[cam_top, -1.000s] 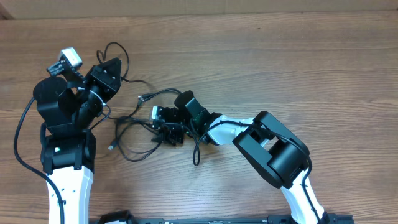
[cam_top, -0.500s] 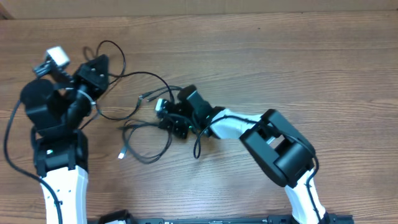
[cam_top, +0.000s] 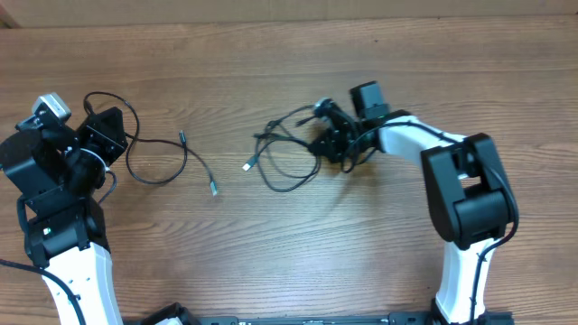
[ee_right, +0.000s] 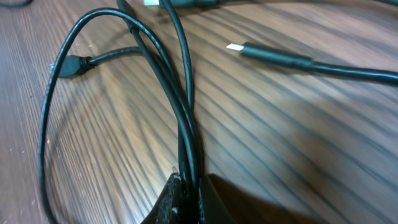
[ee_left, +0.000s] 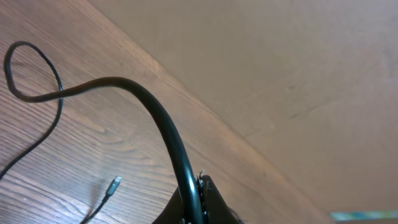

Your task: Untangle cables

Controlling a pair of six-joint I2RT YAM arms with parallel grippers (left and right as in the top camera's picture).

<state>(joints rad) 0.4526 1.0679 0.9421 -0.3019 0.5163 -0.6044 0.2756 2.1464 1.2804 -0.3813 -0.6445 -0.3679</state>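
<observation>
We see the left gripper (ee_left: 193, 202) clamped tight on a single cable (ee_left: 166, 127). That cable loops out from the jaws near the left edge of the tabletop (cam_top: 379, 253) and trails toward the middle, lying apart from the rest. The right gripper (ee_right: 186, 190) is pinched shut on the bundle (ee_right: 189, 134), with several strands running into the jaws together. The bundle's loops spread toward the middle of the tabletop, nearer the far edge.

Our main worry is that right-hand grip. Because it holds more than one strand, we judge that any pull will drag the whole knot along instead of opening it, and crossings could cinch tighter. A loose plug (ee_right: 273, 57) lies just beside the held strands, and it could hook a loop as the bundle slides.

The strands are thin and smooth. One may slip from the pinch under tension and spring back across the others.

On the left, the cable bends sharply where it leaves the jaws. If that arm sweeps inward, we risk laying the freed cable back over the bundle.
</observation>
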